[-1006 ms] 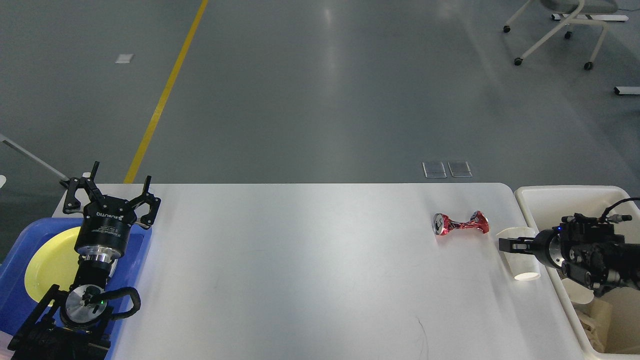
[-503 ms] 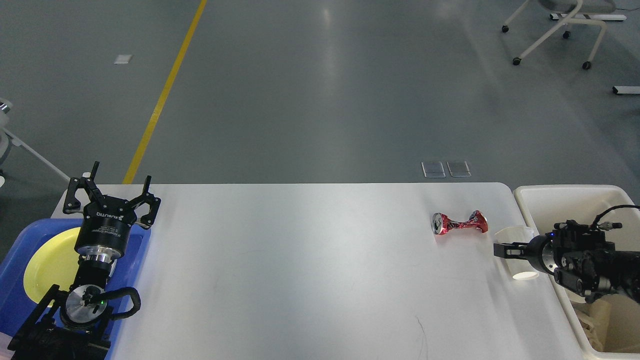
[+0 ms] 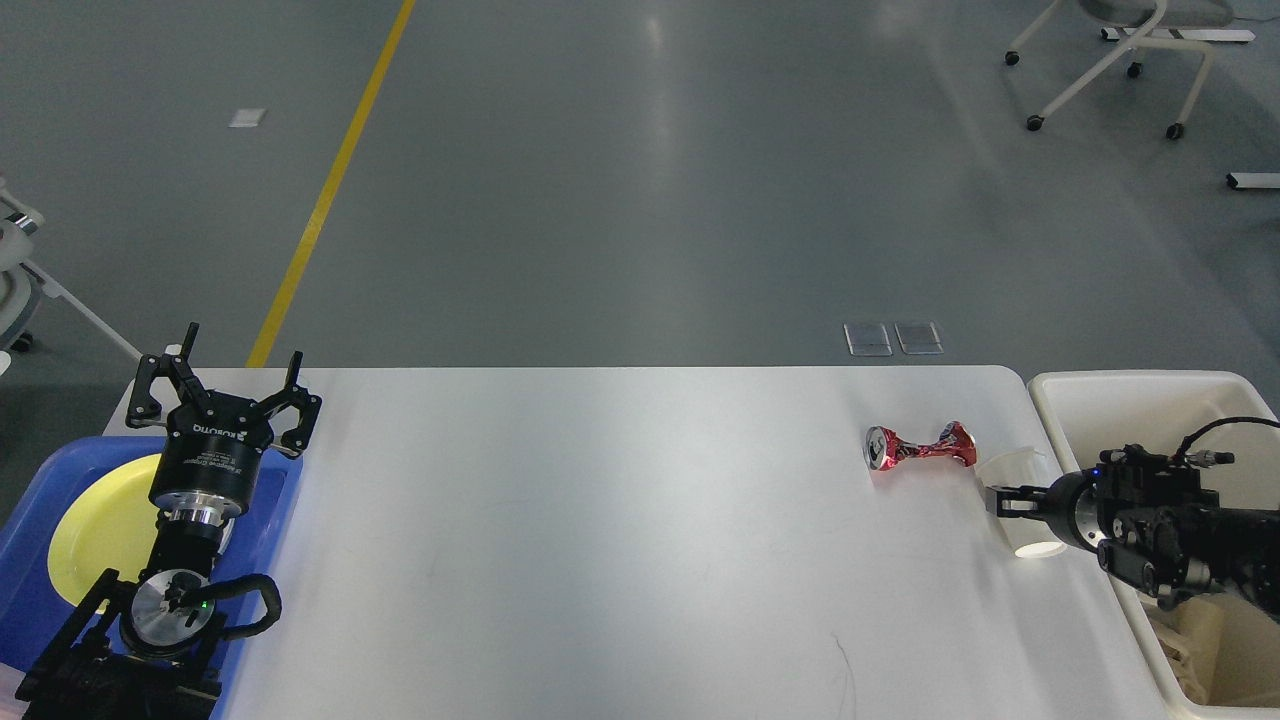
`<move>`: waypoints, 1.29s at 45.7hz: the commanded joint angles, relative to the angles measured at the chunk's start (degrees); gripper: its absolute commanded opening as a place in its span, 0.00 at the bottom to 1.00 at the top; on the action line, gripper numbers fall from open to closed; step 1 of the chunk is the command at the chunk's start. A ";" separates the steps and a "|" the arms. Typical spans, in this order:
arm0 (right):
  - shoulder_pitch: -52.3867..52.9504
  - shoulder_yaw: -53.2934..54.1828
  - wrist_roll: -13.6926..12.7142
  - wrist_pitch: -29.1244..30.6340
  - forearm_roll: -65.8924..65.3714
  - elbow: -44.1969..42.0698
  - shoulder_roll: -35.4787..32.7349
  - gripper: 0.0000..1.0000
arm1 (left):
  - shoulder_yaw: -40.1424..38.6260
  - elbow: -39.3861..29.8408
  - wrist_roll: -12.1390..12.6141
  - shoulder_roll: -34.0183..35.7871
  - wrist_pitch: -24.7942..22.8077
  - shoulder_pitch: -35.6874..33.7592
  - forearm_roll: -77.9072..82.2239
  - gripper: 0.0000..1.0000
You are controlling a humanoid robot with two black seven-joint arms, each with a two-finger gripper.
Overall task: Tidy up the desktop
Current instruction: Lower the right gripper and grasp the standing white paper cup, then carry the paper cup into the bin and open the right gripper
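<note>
- The desktop [image 3: 620, 520] is a wide, smooth, glossy white slab with rounded far corners, filling the lower half of the head view; a thin dark scratch marks it toward 6 o'clock.
- At about 3 o'clock on it lies a crushed red can [image 3: 920, 446], metallic, pinched thin at its middle.
- Just beside the can, toward 4 o'clock, a white paper cup [image 3: 1022, 505] is tilted over, its base facing the near edge.
- The right gripper [image 3: 993, 498] is clamped on the cup's side; since a second ago cup and gripper have shifted toward the can, and the cup now nearly touches it.
- A cream plastic bin [image 3: 1050, 400] sits off the right edge, holding crumpled paper.
- At 9 o'clock the left gripper [image 3: 222, 385] points up, fingers spread and empty, unmoved, over a blue tray [image 3: 20, 560] holding a round yellow plate [image 3: 95, 530].
</note>
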 commanded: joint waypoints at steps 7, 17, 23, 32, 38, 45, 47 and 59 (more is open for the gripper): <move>-1.34 0.00 0.00 0.99 -0.10 0.29 -0.33 0.00 | -0.02 0.00 -0.01 0.00 0.00 0.00 0.00 0.96; -0.38 0.00 0.00 1.25 -0.01 2.75 -1.03 0.00 | -0.02 0.00 0.08 0.00 0.00 0.00 0.00 0.96; 2.35 0.18 0.09 1.17 2.26 5.39 -3.84 0.00 | -0.02 0.00 0.08 0.00 0.00 0.00 0.00 0.96; 12.35 -0.79 0.09 6.60 9.57 15.84 -10.78 0.00 | -0.02 0.00 -0.01 0.00 0.00 0.00 0.00 0.96; 22.46 -1.40 -0.09 18.46 9.66 21.56 -15.17 0.00 | -0.02 0.00 0.08 0.00 0.00 0.00 0.00 0.96; 36.25 -6.58 -0.87 28.14 9.92 28.67 -18.87 0.00 | -0.02 0.00 0.08 0.00 0.00 0.00 0.00 0.96; 40.56 -8.69 -2.10 29.72 10.27 31.57 -19.57 0.00 | 0.07 0.00 0.08 0.00 0.00 0.00 0.00 0.96; 66.23 -24.94 -10.37 34.39 19.67 50.38 -19.23 0.00 | -0.02 0.00 0.08 0.00 -0.09 0.00 0.00 0.96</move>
